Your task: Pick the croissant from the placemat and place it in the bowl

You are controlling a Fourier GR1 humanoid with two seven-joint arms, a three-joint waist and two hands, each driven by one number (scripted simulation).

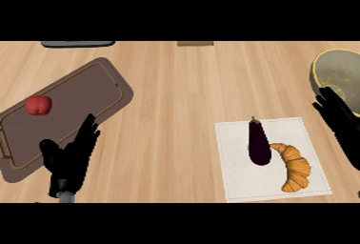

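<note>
While the croissant (296,167) lies on the placemat (239,183), left of my right hand (342,121), an eggplant (259,142) touches its inner side. That hand is spread, holding nothing, and partly covers the bowl (330,66), which the frame cuts off. My left hand (70,159) rests open over a brown tray (105,90) holding a red pepper (38,105).

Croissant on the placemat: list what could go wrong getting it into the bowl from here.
1. The eggplant lies right against the croissant on the white placemat, so closing fingers could nudge or catch it instead.
2. The right hand sits open between the placemat and the bowl, partly covering the bowl's rim; it could bump the bowl as it moves.
3. The bowl is cut off by the view's edge, so aiming the drop may be harder.
</note>
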